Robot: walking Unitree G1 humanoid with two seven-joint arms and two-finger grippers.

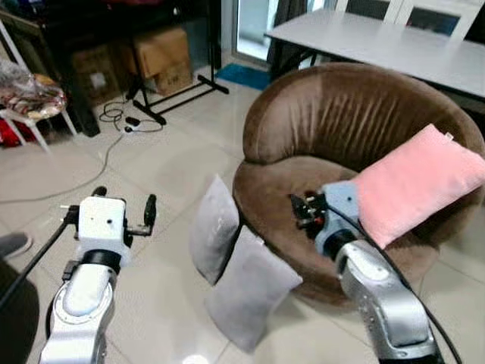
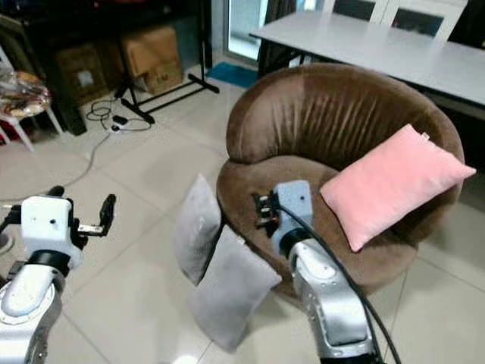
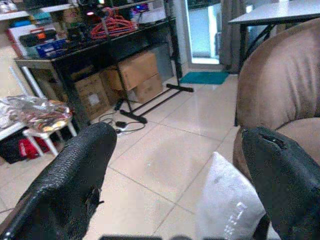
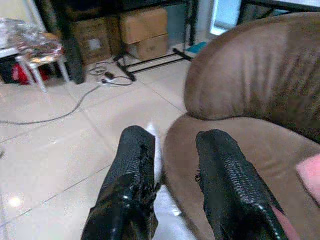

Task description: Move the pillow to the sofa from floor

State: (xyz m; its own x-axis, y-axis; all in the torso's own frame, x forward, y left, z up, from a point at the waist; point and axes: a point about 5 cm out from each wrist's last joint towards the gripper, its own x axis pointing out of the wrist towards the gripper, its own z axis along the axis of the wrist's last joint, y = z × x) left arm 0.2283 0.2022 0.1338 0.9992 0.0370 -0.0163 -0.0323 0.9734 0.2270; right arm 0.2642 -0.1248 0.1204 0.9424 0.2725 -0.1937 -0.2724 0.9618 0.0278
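Your right gripper point(image 4: 175, 165): fingers apart, empty, over round brown velvet sofa point(image 1: 333, 114) | pink rectangular pillow point(image 1: 413, 182) on its seat | two grey pillows point(image 1: 227, 262) lean against its base | left gripper point(image 1: 125, 208): open, above tiled floor point(image 1: 151, 159).

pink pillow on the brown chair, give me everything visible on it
The pink rectangular fabric pillow looks soft and plump, plain with no pattern, with a small pale tag at its upper corner. It lies tilted on the round brown velvety sofa chair, propped between the seat and the backrest on the robot's right side. The right tool hovers over the seat just beside its lower edge, holding nothing; whether the arm touches the pillow is unclear.
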